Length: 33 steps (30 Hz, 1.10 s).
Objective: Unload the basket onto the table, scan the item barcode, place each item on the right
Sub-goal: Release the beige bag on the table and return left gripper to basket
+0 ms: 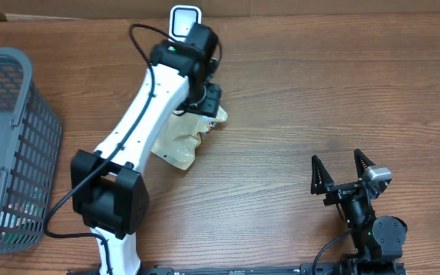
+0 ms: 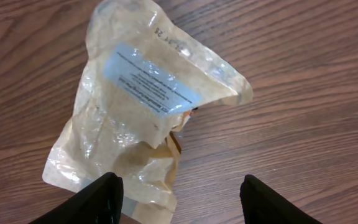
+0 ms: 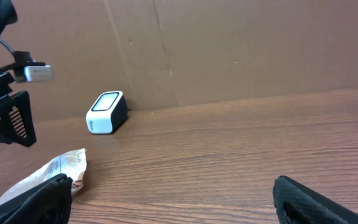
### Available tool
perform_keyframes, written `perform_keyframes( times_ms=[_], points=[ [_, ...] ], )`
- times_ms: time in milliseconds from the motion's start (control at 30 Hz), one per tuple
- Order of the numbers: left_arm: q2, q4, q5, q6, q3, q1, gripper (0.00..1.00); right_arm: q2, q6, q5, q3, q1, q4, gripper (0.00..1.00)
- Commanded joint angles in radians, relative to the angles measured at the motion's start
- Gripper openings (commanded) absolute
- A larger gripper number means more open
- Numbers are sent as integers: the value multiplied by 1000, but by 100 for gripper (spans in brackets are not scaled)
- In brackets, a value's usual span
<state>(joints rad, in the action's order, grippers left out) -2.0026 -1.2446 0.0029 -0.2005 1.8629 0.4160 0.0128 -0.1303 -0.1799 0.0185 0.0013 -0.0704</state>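
Observation:
The item, a crinkled tan plastic pouch (image 1: 180, 143) with a pale blue printed label (image 2: 149, 79), lies flat on the wooden table. My left gripper (image 1: 209, 101) hangs over its far end. In the left wrist view the left gripper (image 2: 180, 185) is open, its left finger (image 2: 101, 198) over the pouch's (image 2: 129, 124) lower edge and the other over bare wood. The white scanner (image 1: 185, 21) stands at the table's back edge, just beyond the left wrist. My right gripper (image 1: 336, 159) rests open near the front right, holding nothing. From there the pouch (image 3: 55, 169) and scanner (image 3: 107, 112) show to the left.
A grey mesh basket (image 1: 14, 145) stands at the left edge with something inside it. A brown cardboard wall (image 3: 229, 50) closes off the back of the table. The left arm's cable (image 1: 140, 42) loops above the wrist.

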Motion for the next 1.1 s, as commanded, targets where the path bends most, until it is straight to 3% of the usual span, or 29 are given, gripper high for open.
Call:
perform_keyframes(
  times_ms=[0, 133, 267, 467, 633, 833, 1067],
  points=[
    [47, -20, -62, -55, 76, -27, 63, -6, 0, -5, -10, -3, 5, 100],
    [164, -67, -69, -117, 181, -99, 63, -6, 0, -5, -10, -3, 5, 100],
    [316, -112, -85, -180, 229, -254, 63, -6, 0, -5, -10, -3, 5, 100],
    [491, -219, -80, -208, 229, -638, 62, -6, 0, -5, -10, -3, 5, 100],
    [498, -298, -80, -207, 218, -973, 61, -6, 0, -5, -10, -3, 5, 100],
    [460, -224, -8, -162, 50, -1232, 60, -6, 0, -5, -10, -3, 5, 100],
    [452, -20, 36, -126, -271, -1293, 59, -6, 0, -5, -10, -3, 5, 100]
  ],
)
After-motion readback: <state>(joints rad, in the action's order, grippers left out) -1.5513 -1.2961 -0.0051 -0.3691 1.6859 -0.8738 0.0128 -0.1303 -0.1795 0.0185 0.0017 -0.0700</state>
